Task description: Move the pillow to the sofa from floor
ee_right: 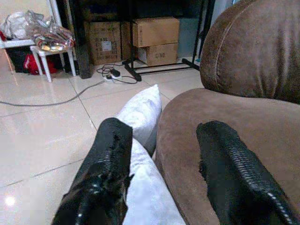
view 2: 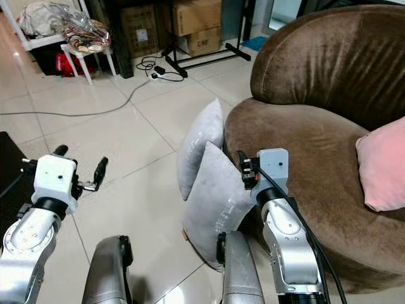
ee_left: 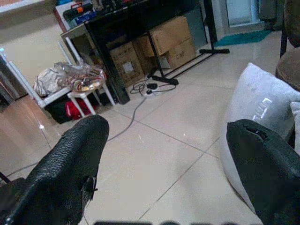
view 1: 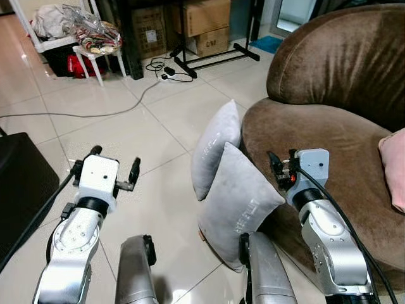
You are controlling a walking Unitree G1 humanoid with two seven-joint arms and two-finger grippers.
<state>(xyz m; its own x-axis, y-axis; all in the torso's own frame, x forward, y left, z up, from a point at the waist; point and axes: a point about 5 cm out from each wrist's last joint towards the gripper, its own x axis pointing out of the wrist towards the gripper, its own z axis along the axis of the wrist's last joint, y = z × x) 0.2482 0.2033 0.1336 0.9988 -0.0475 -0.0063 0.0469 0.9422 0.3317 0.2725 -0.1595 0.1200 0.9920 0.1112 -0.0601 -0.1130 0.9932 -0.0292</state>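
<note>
Two grey pillows stand on the tiled floor, leaning against the front of the brown sofa [view 1: 329, 133]. The nearer pillow [view 1: 237, 202] overlaps the farther pillow [view 1: 215, 149]. My right gripper [view 1: 283, 163] is open, raised just right of the nearer pillow's top corner, over the sofa's seat edge. In the right wrist view both pillows [ee_right: 140, 112] lie under and beyond its left finger. My left gripper [view 1: 115, 161] is open above bare floor, well left of the pillows. The farther pillow [ee_left: 255, 103] sits beside one of its fingers in the left wrist view.
A pink cushion [view 1: 395, 168] lies on the sofa seat at the right. A black object [view 1: 19, 183] stands at my left. A cable [view 1: 95, 114] runs across the floor toward a white stool with bags [view 1: 95, 41], cardboard boxes [view 1: 202, 19] and a black stand [view 1: 215, 57].
</note>
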